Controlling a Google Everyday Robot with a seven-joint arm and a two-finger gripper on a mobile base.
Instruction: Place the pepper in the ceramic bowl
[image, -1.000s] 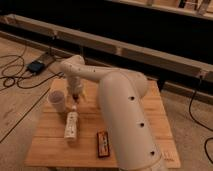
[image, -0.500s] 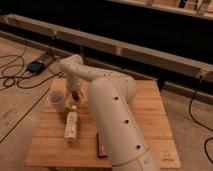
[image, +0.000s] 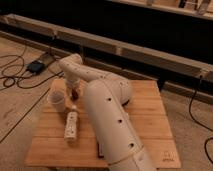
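**Arm swinging across the bench, jaws hanging by the cup**

Swinging toward the left edge over the last second, the thick white arm (image: 107, 120) is now covering nearly all of the orange-and-black packet (image: 99, 149) by the near edge. The gripper (image: 74, 91) is shifting sideways and coming down near the far-left corner of the bench (image: 150, 125). Whether the jaws are open or clamping, I cannot tell. Something small and dark red-brown is showing right at their tip, and I am taking it to be the pepper (image: 75, 94). It is sitting just beside the white cup (image: 56, 101), on the side away from the left edge. Farther out, a white bottle (image: 71, 126) is lying on its side toward the near-left corner. The ceramic bowl is not showing; the arm is probably hiding it.

I am judging the step in hand to be securing or lifting the pepper. Doing it well is coming down to three things:
- gripping the tapered body across its thicker part;
- rising straight up so the wrist is not brushing the cup;
- confirming where the bowl is standing before carrying anything across.
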